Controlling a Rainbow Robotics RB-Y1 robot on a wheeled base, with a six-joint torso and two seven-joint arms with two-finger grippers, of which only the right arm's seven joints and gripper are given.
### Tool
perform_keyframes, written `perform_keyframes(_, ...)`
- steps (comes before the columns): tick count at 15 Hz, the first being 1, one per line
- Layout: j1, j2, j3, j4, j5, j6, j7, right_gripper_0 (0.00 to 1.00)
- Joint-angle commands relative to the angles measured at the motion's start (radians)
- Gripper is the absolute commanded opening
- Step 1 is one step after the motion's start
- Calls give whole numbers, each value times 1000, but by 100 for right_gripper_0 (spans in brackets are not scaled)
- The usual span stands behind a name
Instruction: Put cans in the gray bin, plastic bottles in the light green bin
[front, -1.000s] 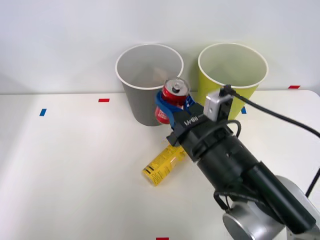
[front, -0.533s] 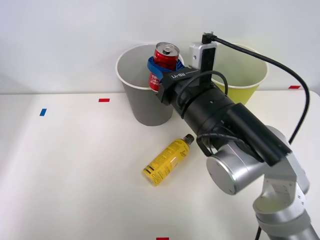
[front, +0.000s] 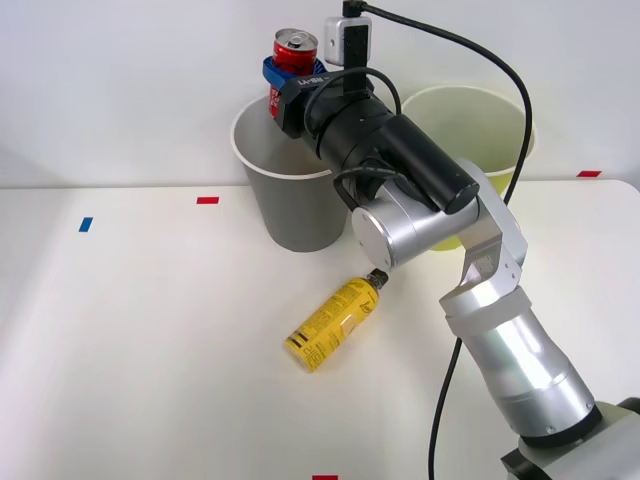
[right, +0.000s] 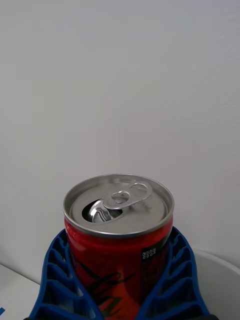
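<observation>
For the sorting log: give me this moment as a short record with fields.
right gripper: shut on the red can, held upright above the gray bin
gray bin: upright at the table's back
yellow bottle: lying on the white table, in front of both bins
light green bin: upright, beside the gray bin
done so far: nothing binned yet

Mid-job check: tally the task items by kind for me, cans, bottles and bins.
Cans: 1, small red drink can in the right gripper
Bottles: 1, yellow-labelled plastic bottle lying on the table
Bins: 2, gray plastic bin, yellow-green plastic bin
Total: 4
</observation>
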Motion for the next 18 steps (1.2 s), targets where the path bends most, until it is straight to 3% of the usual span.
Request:
perform_keyframes(1,-69,-9,-1,88,-4,0,-10,0)
perform_keyframes(3,-75,-16,1,97,-7,-2,-17,0)
perform_keyframes(4,-75,-25,7,97,-9,-2,-19,25)
perform_keyframes(5,-73,-42,22,97,-12,-8,-21,77)
perform_keyframes(6,-73,-56,32,97,-15,-23,-24,99)
perform_keyframes(13,10,-105,70,75,-36,-167,-19,100)
perform_keyframes(18,249,-197,90,-148,28,-174,-14,100)
